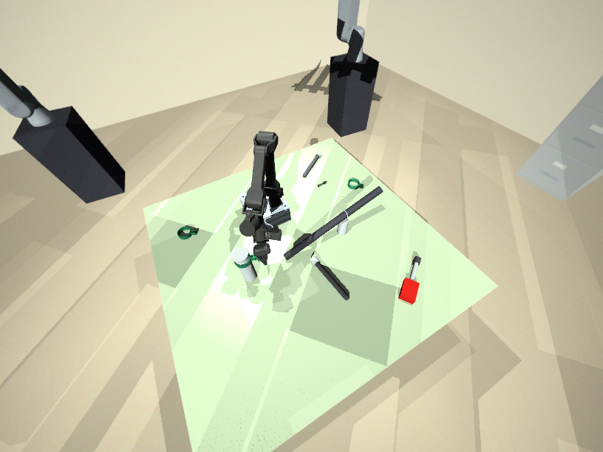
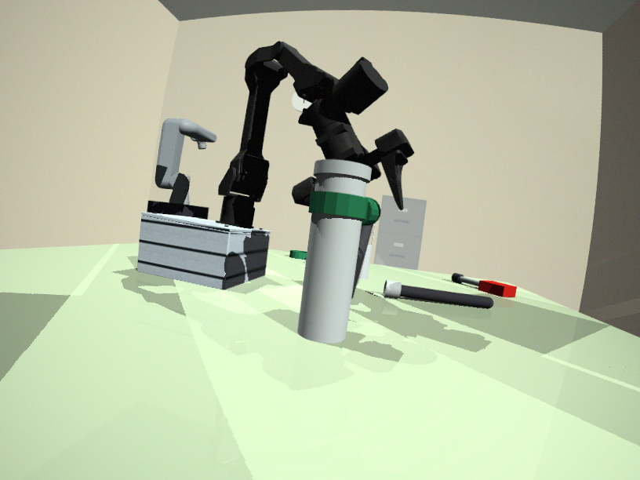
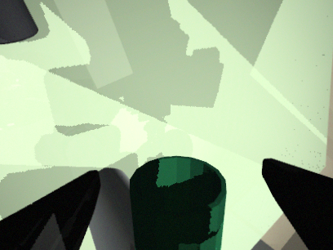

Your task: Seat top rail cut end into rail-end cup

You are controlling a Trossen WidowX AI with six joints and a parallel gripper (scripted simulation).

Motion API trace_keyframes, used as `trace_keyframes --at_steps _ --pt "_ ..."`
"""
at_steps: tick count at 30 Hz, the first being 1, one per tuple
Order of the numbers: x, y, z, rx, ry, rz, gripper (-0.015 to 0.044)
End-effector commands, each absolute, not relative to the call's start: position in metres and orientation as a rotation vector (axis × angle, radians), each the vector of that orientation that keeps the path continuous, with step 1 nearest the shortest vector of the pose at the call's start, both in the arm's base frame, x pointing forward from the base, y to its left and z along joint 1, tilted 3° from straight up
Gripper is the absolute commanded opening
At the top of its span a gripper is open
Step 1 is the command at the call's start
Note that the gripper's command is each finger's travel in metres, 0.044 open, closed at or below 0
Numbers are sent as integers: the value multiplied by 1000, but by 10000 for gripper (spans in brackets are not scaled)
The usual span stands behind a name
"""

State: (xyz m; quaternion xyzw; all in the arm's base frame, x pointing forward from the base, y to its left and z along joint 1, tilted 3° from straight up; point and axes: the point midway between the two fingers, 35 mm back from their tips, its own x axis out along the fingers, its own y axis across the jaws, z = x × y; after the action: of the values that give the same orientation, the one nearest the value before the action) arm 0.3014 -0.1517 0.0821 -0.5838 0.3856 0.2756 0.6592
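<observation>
The big grey post (image 1: 247,272) (image 2: 329,274) stands upright with its green brace band (image 1: 242,266) (image 2: 336,205) near the cap. The green rail-end cup (image 1: 254,258) (image 2: 372,210) (image 3: 178,204) hangs on the band's side, its mouth visible in the wrist view. The long dark rail (image 1: 326,227) (image 3: 15,20) runs through the loop cap (image 1: 346,219) on the small white post (image 1: 342,227). Its near end is low, outside the cup and apart from it. My gripper (image 3: 180,171) is open and empty, its fingers spread either side of the cup in the wrist view. One finger is partly hidden behind the post in the exterior view.
A short dark tube with a white end (image 1: 332,278) (image 2: 444,296) and a red-headed mallet (image 1: 409,290) (image 2: 497,288) lie beyond the post. Loose green bands (image 1: 179,233) (image 1: 349,186), another short tube (image 1: 311,165) and a small screw (image 1: 321,184) lie on the mat. A pale box (image 2: 180,248) stands under the arm.
</observation>
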Motion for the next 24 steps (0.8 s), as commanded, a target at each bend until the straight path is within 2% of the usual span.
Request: trace_keyframes --at_steps 1,8,21,24 --pt "302 -151 73 -1312 882 628 440" --pt "306 -151 67 -1312 882 628 440" --pt "306 -151 67 -1312 882 628 99" --pt "306 -151 67 -1312 882 628 79"
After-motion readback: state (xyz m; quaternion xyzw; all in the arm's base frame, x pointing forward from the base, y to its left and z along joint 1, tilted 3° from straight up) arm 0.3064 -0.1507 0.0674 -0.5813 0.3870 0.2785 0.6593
